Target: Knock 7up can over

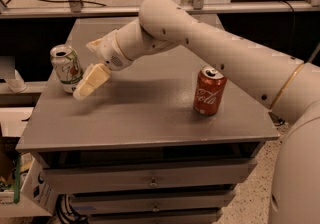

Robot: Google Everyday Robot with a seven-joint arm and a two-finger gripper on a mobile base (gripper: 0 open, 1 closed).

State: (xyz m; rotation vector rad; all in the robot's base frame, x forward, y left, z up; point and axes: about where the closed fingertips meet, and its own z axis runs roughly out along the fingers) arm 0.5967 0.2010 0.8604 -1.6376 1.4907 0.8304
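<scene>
The 7up can [66, 68] is pale white and green with a silver top. It stands upright near the left edge of the grey table [150, 118]. My gripper [86, 87] is at the end of the white arm that reaches in from the right. Its pale fingertip is right beside the can's lower right side, close to touching it.
A red cola can [209, 91] stands upright on the right part of the table. The table has drawers [150, 180] below its front edge. A metal frame and rail [75, 10] run behind the table. A white bin [30, 193] sits on the floor at lower left.
</scene>
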